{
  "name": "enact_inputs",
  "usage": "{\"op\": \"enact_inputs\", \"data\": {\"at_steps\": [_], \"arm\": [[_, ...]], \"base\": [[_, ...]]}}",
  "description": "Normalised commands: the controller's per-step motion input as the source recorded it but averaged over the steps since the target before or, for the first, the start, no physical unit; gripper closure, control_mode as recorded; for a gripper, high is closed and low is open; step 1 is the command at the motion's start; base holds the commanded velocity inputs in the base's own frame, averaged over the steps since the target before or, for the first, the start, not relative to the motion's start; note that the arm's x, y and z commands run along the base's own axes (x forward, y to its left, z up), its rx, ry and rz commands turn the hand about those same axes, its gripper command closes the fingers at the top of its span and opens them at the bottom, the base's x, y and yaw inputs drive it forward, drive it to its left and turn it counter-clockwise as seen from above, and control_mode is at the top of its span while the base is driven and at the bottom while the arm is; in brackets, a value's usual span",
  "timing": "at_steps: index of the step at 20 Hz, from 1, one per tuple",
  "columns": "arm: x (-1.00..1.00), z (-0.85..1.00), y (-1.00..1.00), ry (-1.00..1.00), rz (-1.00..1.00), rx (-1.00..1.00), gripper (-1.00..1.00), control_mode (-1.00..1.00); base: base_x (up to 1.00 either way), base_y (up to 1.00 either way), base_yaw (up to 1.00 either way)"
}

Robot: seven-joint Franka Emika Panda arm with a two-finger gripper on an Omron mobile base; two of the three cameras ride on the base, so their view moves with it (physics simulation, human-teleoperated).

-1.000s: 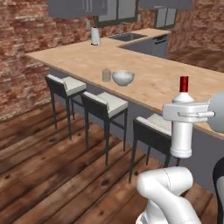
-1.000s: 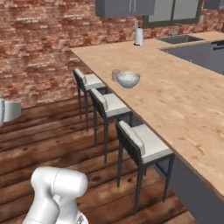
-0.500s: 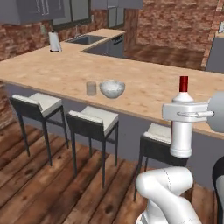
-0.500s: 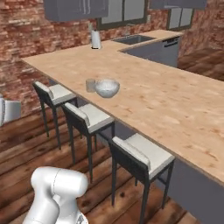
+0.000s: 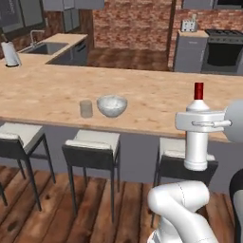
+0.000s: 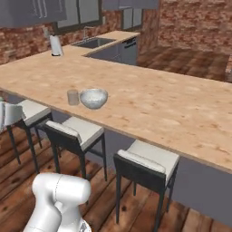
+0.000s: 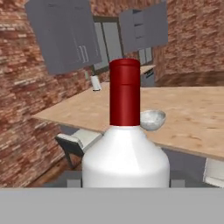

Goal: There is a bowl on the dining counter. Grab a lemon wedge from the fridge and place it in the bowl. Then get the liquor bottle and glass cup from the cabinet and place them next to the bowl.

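The fingers (image 5: 197,124) are clamped on the bottle (image 5: 196,142), holding it upright in the air on the near side of the tabletop (image 5: 156,102), above the stools. In the left base view the white gripper body crosses the bottle's shoulder just under the red cap (image 5: 199,90), and the white body of the bottle hangs below it. In the hand view the bottle (image 7: 125,159) stands right in front of the lens, red cap (image 7: 124,92) up. No label, brand or writing can be read on it.

The bowl (image 5: 112,105) sits on the tabletop, well to the left of the held bottle in the left base view. The cup (image 5: 86,108) stands upright just beside the bowl, on its left, not touching it. From the right base view the bowl (image 6: 94,98) and cup (image 6: 72,97) stand in the same order, near the tabletop's (image 6: 172,106) front edge. What lies inside the bowl cannot be made out.

3 stools (image 5: 93,144) with pale cushions line the near side of the tabletop. At the far left end a white paper towel roll (image 5: 10,53) stands by the sink (image 5: 41,47). Grey cabinets (image 7: 65,35) hang on the brick wall behind.
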Motion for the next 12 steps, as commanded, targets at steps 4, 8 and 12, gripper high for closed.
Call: {"op": "enact_inputs", "data": {"at_steps": [4, 8, 12], "arm": [[0.0, 0.0, 0.0, 0.0, 0.0, 0.0, 1.0, 1.0], [0.0, 0.0, 0.0, 0.0, 0.0, 0.0, 1.0, 1.0], [0.0, 0.0, 0.0, 0.0, 0.0, 0.0, 1.0, 1.0]], "base": [[0.4, 0.64, -0.48], [0.45, 0.65, -0.44], [0.47, 0.67, -0.37]]}}
